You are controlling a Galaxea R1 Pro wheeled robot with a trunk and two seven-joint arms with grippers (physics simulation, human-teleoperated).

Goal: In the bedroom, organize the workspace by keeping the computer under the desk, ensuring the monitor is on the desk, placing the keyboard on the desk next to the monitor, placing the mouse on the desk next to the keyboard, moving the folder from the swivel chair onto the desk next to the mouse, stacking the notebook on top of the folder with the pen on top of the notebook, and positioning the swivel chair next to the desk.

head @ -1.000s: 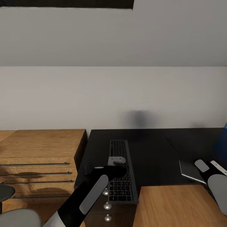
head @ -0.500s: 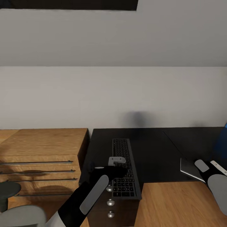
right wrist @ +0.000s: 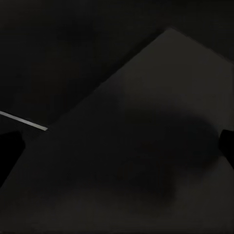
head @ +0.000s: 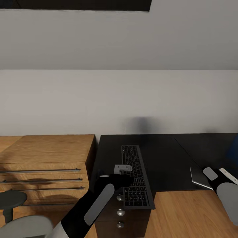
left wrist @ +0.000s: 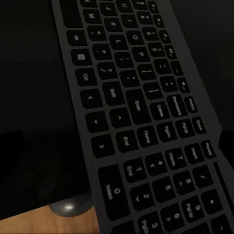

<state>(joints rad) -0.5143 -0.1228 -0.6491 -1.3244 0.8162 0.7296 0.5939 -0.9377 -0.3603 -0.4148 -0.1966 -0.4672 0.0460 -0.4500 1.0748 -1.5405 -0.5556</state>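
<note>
The black keyboard [head: 137,172] hangs lengthwise over the left part of the black desk [head: 165,158], with its near end past the desk's front edge. My left gripper [head: 124,169] sits on its left rim, its fingers wide apart. In the left wrist view the keys [left wrist: 141,112] are very close, with dark fingertips showing at the left and right edges. At the right, my right gripper [head: 211,175] holds a thin grey flat sheet [head: 197,177], the folder as far as I can tell, just above the desk. That sheet [right wrist: 146,161] spans the right wrist view. Part of the grey swivel chair [head: 23,228] shows at the lower left.
A wooden dresser [head: 46,152] with long bar handles stands left of the desk against the white wall. Round drawer knobs [head: 120,213] run down the desk's front below the keyboard. A blue edge [head: 235,145] peeks in at the far right. Wood flooring [head: 185,215] lies in front.
The whole picture has slid right, so the camera moved. Relative to the desk, the keyboard's near end has swung slightly right. The right arm and its sheet keep their place in the view.
</note>
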